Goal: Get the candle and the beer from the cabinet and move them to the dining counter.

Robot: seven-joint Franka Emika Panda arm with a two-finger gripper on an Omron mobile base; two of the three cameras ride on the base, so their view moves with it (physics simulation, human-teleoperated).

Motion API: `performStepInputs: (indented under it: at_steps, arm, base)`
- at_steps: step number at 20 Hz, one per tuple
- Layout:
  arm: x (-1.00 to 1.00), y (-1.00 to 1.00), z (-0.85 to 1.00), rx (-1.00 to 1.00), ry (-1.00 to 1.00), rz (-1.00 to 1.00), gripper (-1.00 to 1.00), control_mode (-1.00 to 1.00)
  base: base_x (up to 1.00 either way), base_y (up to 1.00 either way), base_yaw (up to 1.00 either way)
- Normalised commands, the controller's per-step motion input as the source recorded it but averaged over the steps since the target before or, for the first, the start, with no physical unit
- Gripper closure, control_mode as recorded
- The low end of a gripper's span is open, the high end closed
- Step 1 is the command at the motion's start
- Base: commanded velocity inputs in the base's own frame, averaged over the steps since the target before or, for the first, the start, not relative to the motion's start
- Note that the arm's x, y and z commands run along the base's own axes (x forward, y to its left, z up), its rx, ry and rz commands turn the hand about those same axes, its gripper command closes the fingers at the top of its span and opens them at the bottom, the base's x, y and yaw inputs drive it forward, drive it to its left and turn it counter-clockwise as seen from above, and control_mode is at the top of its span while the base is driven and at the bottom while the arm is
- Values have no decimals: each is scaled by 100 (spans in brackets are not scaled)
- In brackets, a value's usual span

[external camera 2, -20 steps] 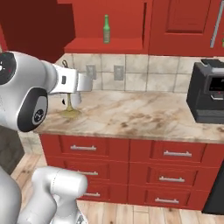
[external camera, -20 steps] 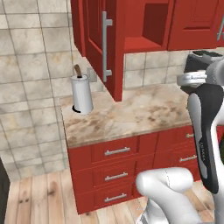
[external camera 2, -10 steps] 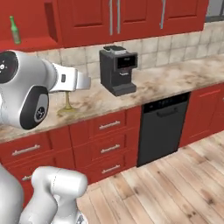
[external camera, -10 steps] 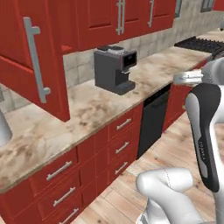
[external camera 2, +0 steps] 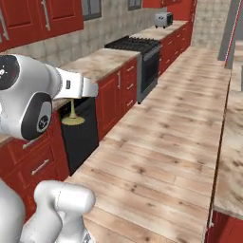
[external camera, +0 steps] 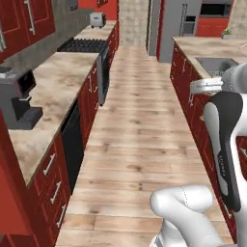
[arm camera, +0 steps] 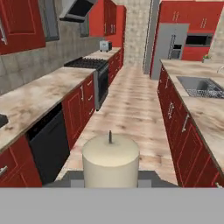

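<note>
The candle [arm camera: 111,161] is sitting low in the centre of the hand view, upright, wick pointing up, with the dark fingertips rising at either side of its base. In the right base view its brass holder [external camera 2: 72,116] is hanging below the arm's white forearm at left of centre, the round foot clear of everything beneath it. The jaws are standing partly closed and are grasping the candle holder.

The arm is reaching out level at mid height: in the right base view the forearm is running rightward from the big shoulder joint at the left edge, and in the left base view it is rising along the right edge.

The island worktop [arm camera: 205,111] with its steel sink [arm camera: 200,86] is lying at the right of the hand view. A wooden floor [external camera: 140,120] is running down the middle between it and the red drawers at left.
</note>
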Motion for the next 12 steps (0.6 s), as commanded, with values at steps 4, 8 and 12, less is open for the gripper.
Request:
performStepInputs:
  at_steps: [4, 8, 12]
  arm:
    - [0, 0, 0, 0, 0, 0, 100, 100]
    - [0, 0, 0, 0, 0, 0, 100, 100]
    - [0, 0, 0, 0, 0, 0, 100, 100]
  base:
    - [0, 0, -98]
    - [0, 11, -85]
    - [0, 5, -76]
